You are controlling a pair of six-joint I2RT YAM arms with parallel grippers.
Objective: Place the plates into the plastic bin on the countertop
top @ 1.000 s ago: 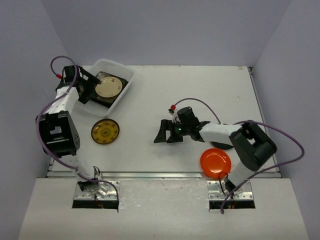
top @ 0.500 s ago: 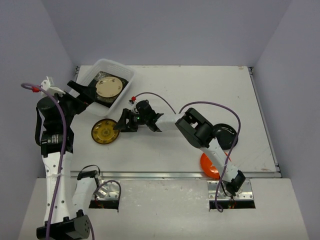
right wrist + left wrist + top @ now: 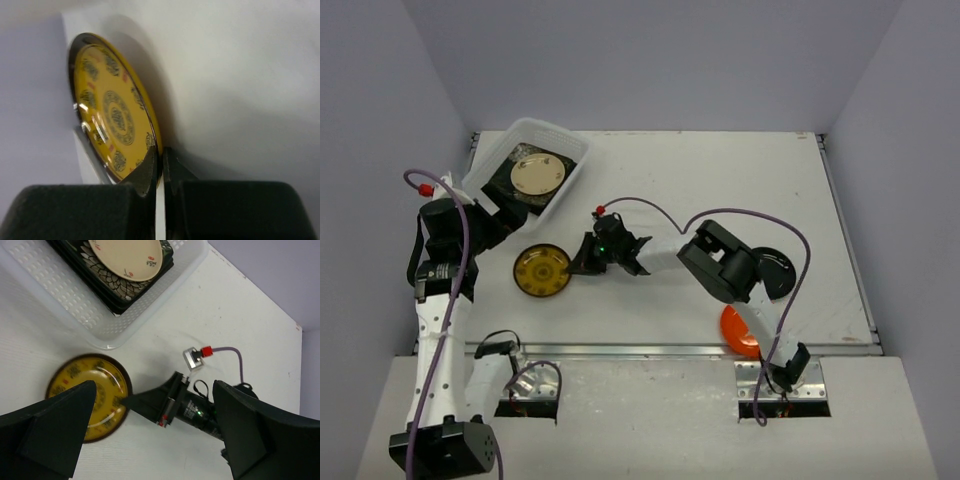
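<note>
In the top view, the plastic bin (image 3: 498, 152) is seen at the far left corner of the countertop (image 3: 700, 180). A cream plate (image 3: 538, 175) is stacked in it on dark plates. The yellow plate (image 3: 543, 272) lies flat on the countertop just in front of the bin. Its edge away from the left wall is met by the right gripper (image 3: 576, 267). The left gripper (image 3: 495, 215) is held beside the bin's near left corner. An orange plate (image 3: 735, 328) and a black plate (image 3: 778, 270) lie well apart from the bin, partly hidden by the right arm.

In the left wrist view, the left gripper (image 3: 152, 390) is shown spread wide above the yellow plate (image 3: 90, 402), with the bin's wall (image 3: 65, 300) just beyond. The cream plate (image 3: 127, 257) is seen on dark flowered plates (image 3: 112, 287).

In the right wrist view, the rim of the yellow plate (image 3: 112, 120) is pinched between the fingers of the right gripper (image 3: 161, 160).
</note>
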